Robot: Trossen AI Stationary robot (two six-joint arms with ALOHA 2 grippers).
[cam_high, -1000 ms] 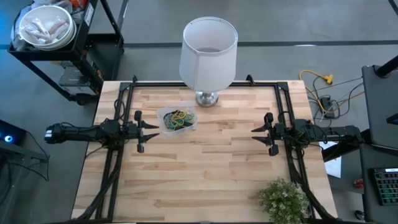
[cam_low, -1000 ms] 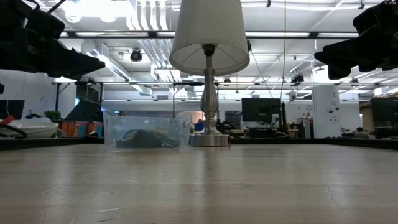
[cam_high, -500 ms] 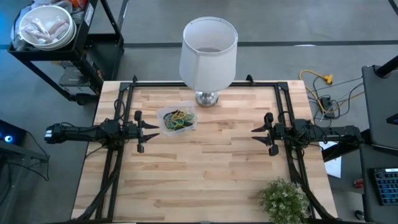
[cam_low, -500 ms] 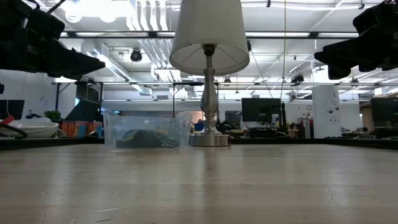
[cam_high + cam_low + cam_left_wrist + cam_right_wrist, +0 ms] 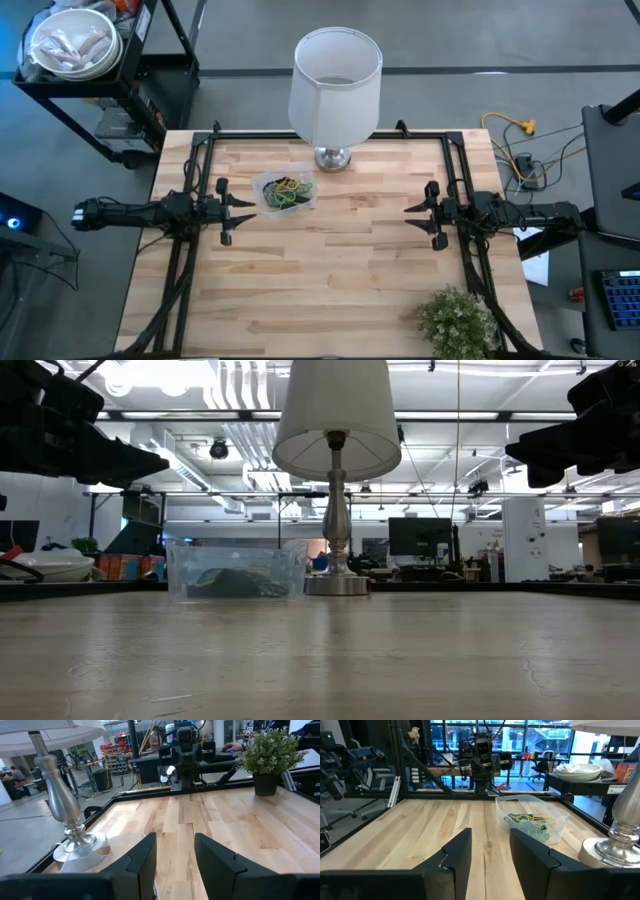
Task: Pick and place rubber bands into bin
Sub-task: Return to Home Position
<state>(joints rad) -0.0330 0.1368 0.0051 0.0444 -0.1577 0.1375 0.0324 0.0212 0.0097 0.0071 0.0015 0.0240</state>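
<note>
We judge nothing left: the rubber bands (image 5: 284,190) lie in the bin (image 5: 309,204) upper-centre, while left gripper (image 5: 240,208) and right gripper (image 5: 415,212) gape empty.

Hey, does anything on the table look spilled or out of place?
Nothing stands out. The rubber bands all lie inside the bin, the lamp stands upright, and the left gripper and right gripper hang open, empty.
</note>
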